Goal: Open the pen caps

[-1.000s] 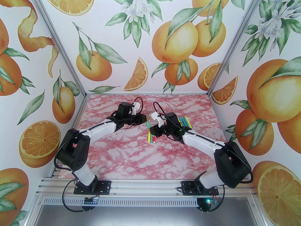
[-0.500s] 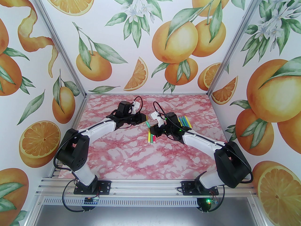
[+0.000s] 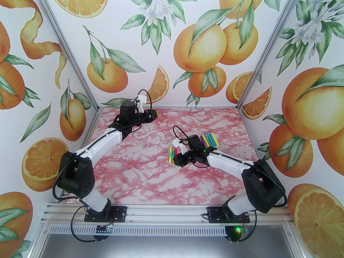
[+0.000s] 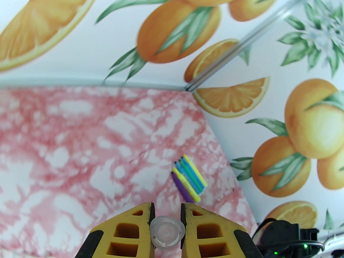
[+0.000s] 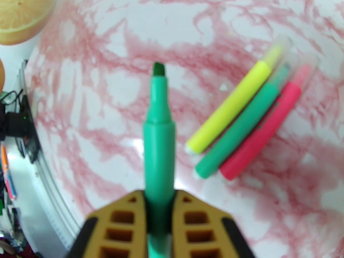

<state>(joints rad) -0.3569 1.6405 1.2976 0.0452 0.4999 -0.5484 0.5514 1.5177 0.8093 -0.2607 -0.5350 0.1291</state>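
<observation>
Cap (image 4: 167,232) is off: I've got it pinched in L hand (image 4: 166,210), w/ uncapped green pen (image 5: 158,133) clamped in R hand (image 5: 160,197). Three capped pens (image 5: 242,111) lie just left of R hand, on table (image 5: 107,50).

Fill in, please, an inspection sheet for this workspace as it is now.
Surface: pink-and-white marbled tabletop, flat.
Job's things: uncapped green felt-tip pen; clear plastic cap; three capped pens, yellow, green, pink, lying together; row of coloured pens, apparently uncapped.
Clutter: nothing seen.
Grippers: left gripper shut on the clear plastic cap; right gripper shut on the green pen.
Cables: black wrist cables, looped above both wrists.
Surroundings: orange-fruit printed walls, aluminium frame.
</observation>
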